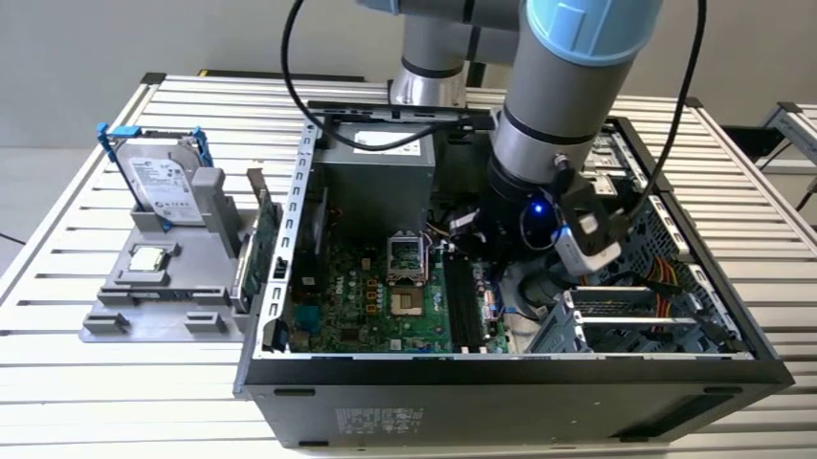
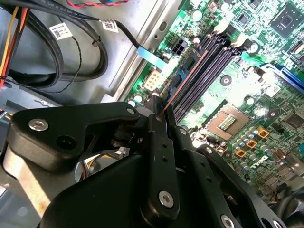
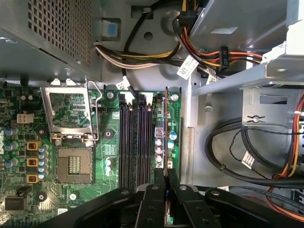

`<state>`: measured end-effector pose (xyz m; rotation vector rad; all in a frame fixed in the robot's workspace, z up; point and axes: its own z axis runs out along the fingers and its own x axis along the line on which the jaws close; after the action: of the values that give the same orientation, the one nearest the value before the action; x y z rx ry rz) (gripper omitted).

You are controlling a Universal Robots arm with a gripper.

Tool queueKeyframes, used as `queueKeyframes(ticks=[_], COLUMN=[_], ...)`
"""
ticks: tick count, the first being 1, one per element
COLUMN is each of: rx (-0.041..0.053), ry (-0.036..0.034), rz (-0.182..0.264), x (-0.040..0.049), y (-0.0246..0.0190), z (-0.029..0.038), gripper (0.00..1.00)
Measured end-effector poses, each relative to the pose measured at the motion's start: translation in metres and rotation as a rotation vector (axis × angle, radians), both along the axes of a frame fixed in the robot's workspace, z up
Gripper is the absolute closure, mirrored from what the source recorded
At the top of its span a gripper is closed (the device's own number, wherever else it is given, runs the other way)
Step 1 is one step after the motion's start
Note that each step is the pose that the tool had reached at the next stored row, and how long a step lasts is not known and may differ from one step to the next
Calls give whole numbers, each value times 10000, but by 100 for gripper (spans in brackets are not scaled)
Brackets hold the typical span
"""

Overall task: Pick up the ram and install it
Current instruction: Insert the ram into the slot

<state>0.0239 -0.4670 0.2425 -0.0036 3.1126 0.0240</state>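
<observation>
Arm reaches down into the open computer case, over the motherboard.

Ram is seen edge-on in the first wrist view, as a thin strip. Its long axis runs parallel to the black memory slots, just beside the outermost slot on the side of the row of small capacitors. Its middle is in the gripper and the ends point straight out from it along the board.

Fingers are clamped on the ram's flat faces, one each side; the strip sits centred between them. Cannot tell whether it touches the board.

Hard drive stands outside the case, at the exterior view's left.
</observation>
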Motion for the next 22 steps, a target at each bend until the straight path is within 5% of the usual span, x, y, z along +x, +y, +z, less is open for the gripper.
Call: queueKeyframes(ticks=[22], rx=[-14], ry=[9], rz=[13], x=[-65], y=[-69], z=[-97], gripper=[100])
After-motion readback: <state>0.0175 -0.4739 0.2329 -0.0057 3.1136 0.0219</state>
